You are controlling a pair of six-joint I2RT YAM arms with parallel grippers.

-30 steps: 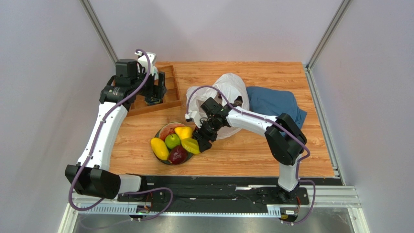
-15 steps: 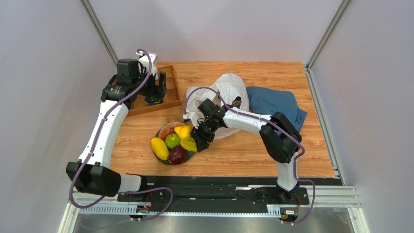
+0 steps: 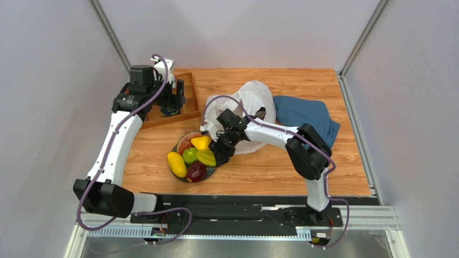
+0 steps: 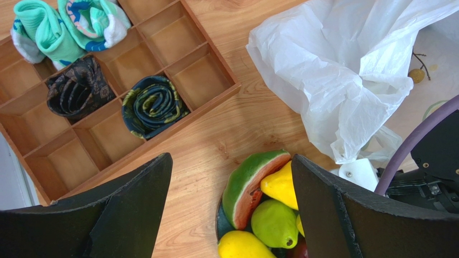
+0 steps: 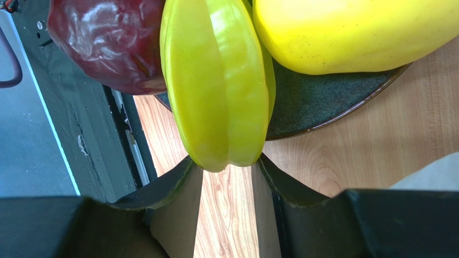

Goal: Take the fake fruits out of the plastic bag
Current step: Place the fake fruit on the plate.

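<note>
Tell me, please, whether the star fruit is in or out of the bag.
Out: the star fruit overhangs the plate rim, held by the right tool.

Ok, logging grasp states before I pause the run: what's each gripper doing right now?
Left gripper: open, holding nothing.
Right gripper: closed on the tip of the yellow-green star fruit, over the dark plate.

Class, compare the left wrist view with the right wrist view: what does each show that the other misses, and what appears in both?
Only the left wrist view shows the compartment tray holding rolled cloths, and the watermelon slice. Only the right wrist view shows the right gripper closed on the tip of a ridged yellow-green fruit at the plate's edge. Both show the plastic bag, the dark plate, a smooth yellow fruit on it and the wooden table.
</note>
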